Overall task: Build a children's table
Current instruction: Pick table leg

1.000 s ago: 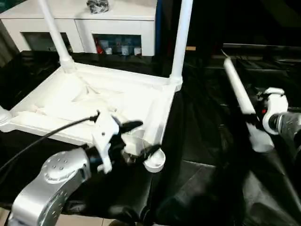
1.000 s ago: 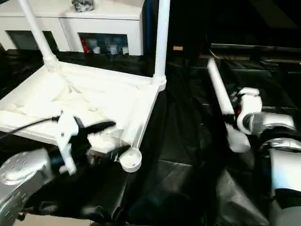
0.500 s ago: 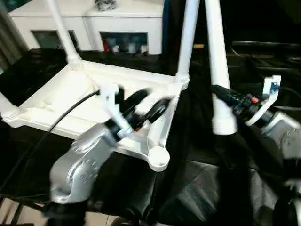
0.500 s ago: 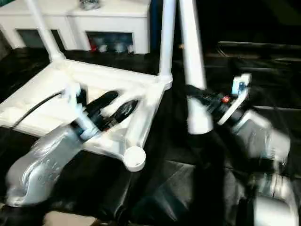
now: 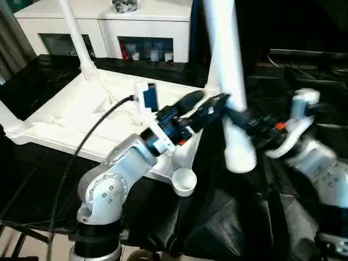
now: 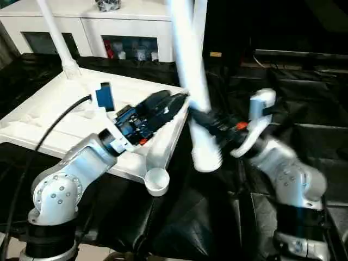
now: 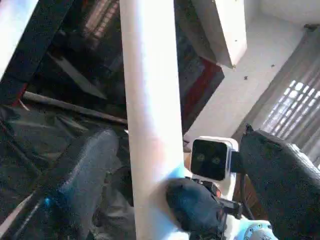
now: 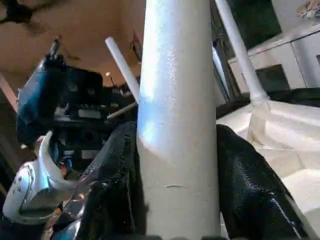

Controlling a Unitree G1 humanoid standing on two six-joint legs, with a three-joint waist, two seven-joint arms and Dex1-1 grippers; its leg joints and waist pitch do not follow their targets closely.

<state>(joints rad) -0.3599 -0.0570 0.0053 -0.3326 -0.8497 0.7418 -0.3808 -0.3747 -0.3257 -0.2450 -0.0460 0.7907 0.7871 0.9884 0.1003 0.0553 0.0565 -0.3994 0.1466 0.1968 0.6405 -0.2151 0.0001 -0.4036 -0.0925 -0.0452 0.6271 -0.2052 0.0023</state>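
Clamping the cropped leg (image 5: 231,103), right hand (image 8: 177,200) leaves left hand's (image 5: 209,109) spread visible.

Held leg (image 5: 228,81) cut off by top edge, motion-blurred. Two mounted legs (image 5: 76,38) also cut off above. Tabletop (image 5: 81,114) partly hidden behind left arm.
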